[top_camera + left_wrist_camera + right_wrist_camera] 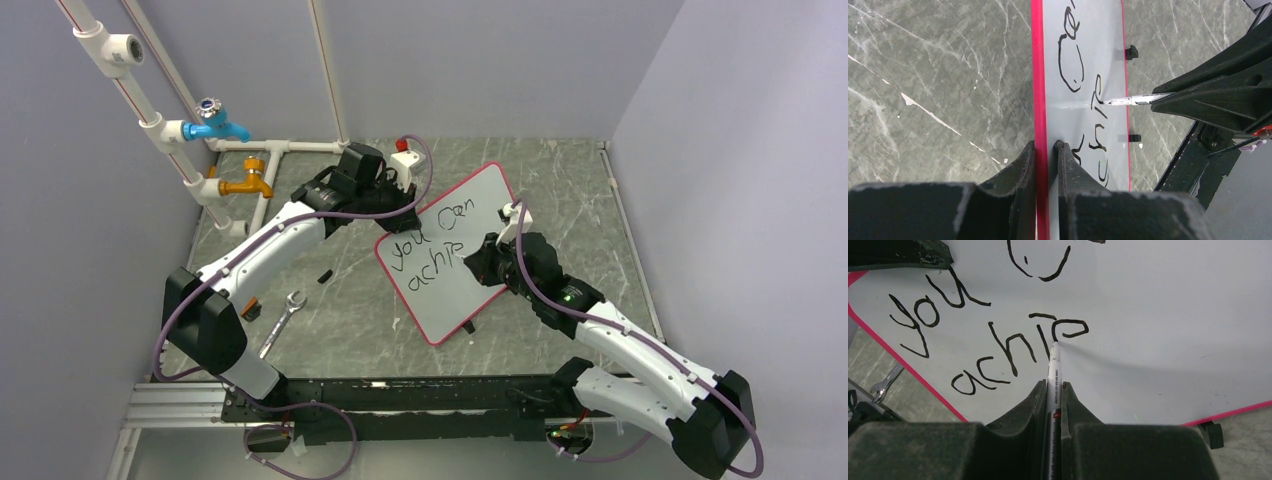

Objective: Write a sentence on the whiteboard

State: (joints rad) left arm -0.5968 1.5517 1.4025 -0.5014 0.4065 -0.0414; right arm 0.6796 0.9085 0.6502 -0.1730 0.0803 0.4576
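The whiteboard (447,300), white with a red-pink rim, stands tilted on the table and carries black handwriting: "you", a second word, and "achi" plus one more letter below. My left gripper (403,212) is shut on its upper-left rim (1038,75), one finger on each side (1045,145). My right gripper (482,262) is shut on a white marker (1053,365), jaws tight on the barrel (1053,385). The marker's tip touches the whiteboard face (1158,315) at the last letter. In the left wrist view the marker (1133,100) meets the board from the right.
A wrench (283,320) lies on the grey table near the left arm. White pipes with a blue tap (215,125) and a yellow tap (250,183) run along the back left. A small black piece (325,275) lies left of the board. Walls enclose the table.
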